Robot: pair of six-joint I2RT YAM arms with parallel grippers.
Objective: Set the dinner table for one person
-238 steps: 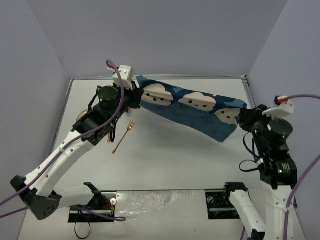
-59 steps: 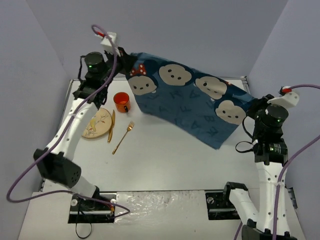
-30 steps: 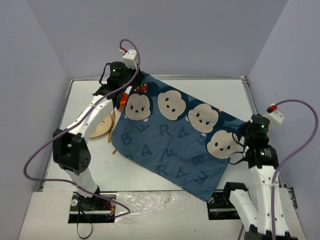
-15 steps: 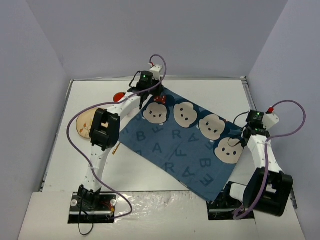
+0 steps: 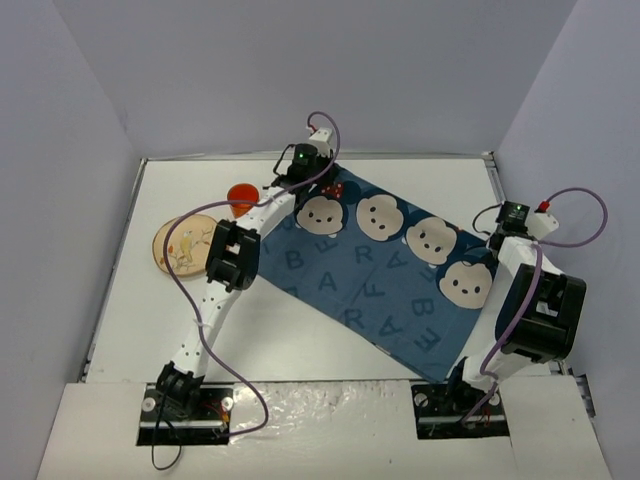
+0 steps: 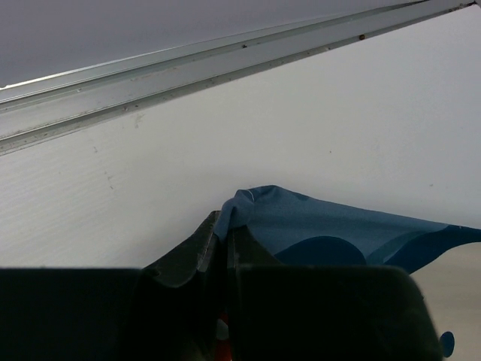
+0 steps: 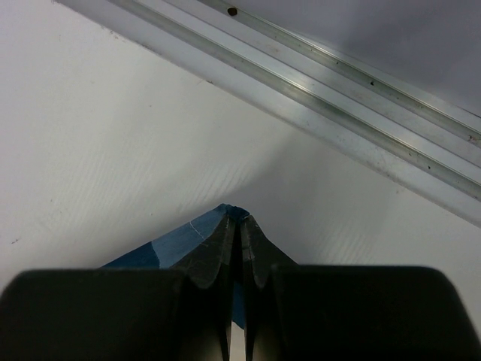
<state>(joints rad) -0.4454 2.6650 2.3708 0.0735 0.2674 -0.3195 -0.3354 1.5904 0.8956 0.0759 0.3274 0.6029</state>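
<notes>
As left end effector (image 6: 224, 227) grips cloth (image 6: 338, 233), table (image 6: 301, 113) underneath.

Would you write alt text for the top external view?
A dark blue cloth with mouse faces lies diagonally on the table, corners pinched by the left end effector and right end effector; plate and red cup beside it.

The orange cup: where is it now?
In the top view the orange cup is far left on the table, just behind the round plate and left of the far corner of the blue cloth.
</notes>
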